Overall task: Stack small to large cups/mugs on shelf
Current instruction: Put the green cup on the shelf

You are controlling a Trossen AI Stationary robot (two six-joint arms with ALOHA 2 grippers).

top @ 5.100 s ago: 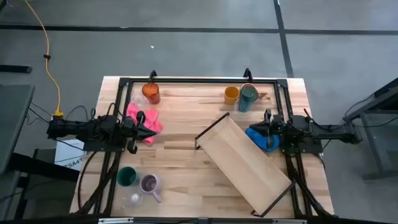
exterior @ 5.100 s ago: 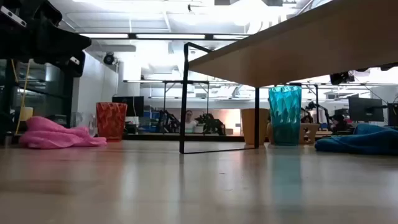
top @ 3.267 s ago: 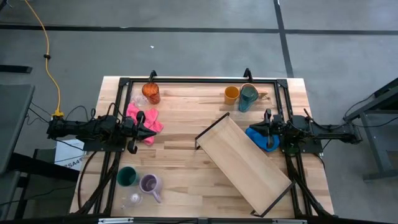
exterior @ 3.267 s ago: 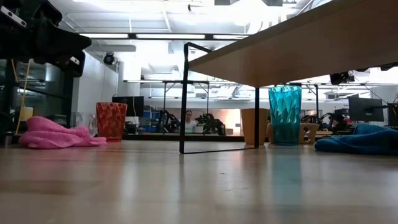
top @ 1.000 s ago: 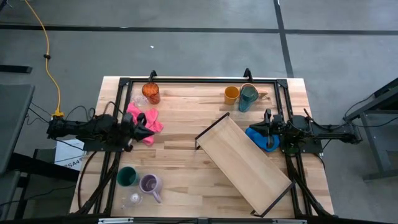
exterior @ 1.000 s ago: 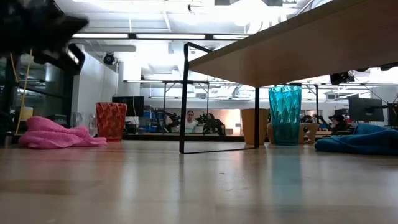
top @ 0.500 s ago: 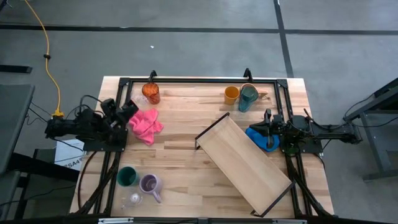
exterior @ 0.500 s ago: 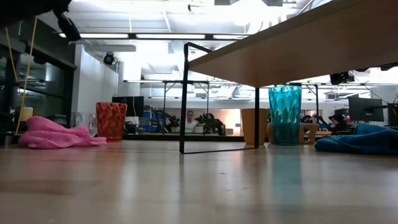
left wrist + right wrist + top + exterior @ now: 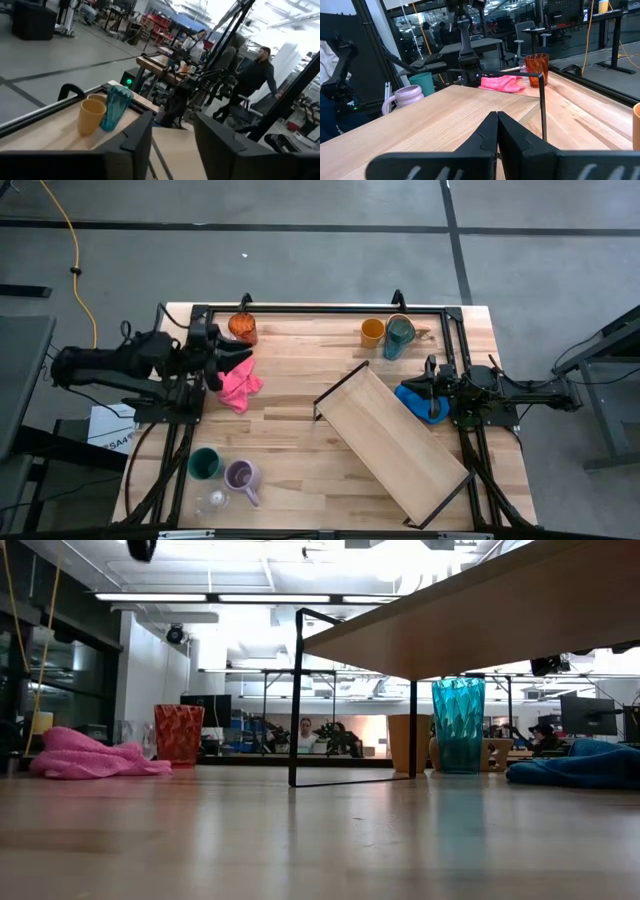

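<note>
Cups are untouched: green cup (image 9: pixel 203 464) and purple mug (image 9: pixel 240 475) nearest, shelf (image 9: pixel 392 442) mid-counter. Left pincer (image 9: pixel 243 351), previously over the pink cloth (image 9: pixel 236 381), now lifts toward the orange cup (image 9: pixel 243 329), fingers apart. Right pincer (image 9: pixel 497 116) waits, pressed together.

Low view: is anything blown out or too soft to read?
Low view: ceiling lights glare white; the shelf underside is soft, the teal tumbler reads clearly. Left wrist view: room blurred. High view: evenly lit.
</note>
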